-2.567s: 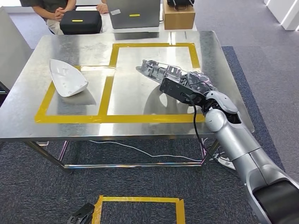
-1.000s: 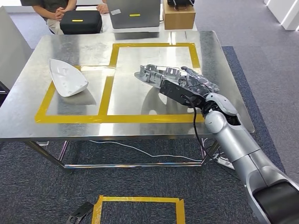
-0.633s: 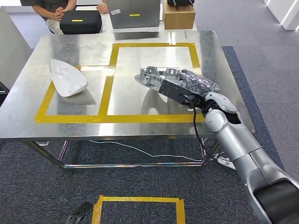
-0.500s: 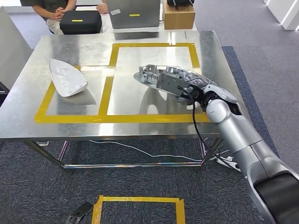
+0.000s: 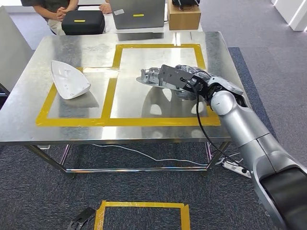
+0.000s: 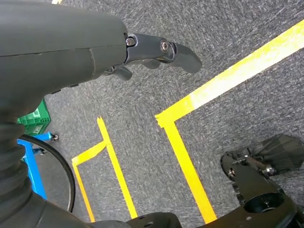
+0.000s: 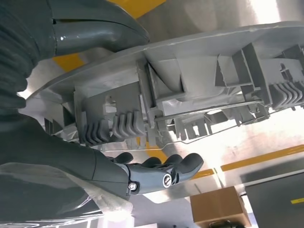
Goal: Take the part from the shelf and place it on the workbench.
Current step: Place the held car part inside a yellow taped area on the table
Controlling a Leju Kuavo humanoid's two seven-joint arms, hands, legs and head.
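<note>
**Grey ribbed part held over the steel workbench**

Grey moulded plastic, long and flat with ribs and clips on its underside, the part [image 5: 154,76] lies in the right hand [image 5: 188,81] above the larger yellow-taped rectangle [image 5: 197,55] on the brushed-steel workbench [image 5: 90,48], toward three o'clock of the tabletop. The head view shows its shadow cast below it on the metal; whether it touches the surface I cannot tell. The right wrist view gives what the head view lacks: the thumb lies across one face of the part [image 7: 201,90] and the dark fingers [image 7: 168,171] curl along the other, clasping it.

The left wrist view shows the left hand [image 6: 150,52] over grey carpet crossed by yellow floor tape [image 6: 186,161], fingers loosely apart, holding nothing.

A white smooth shell [image 5: 68,80] rests at nine o'clock in the smaller taped rectangle, well apart from the part, with bare steel between them. At twelve o'clock, beyond the far edge, sit a black case [image 5: 82,21] and a cardboard box [image 5: 183,17].
</note>
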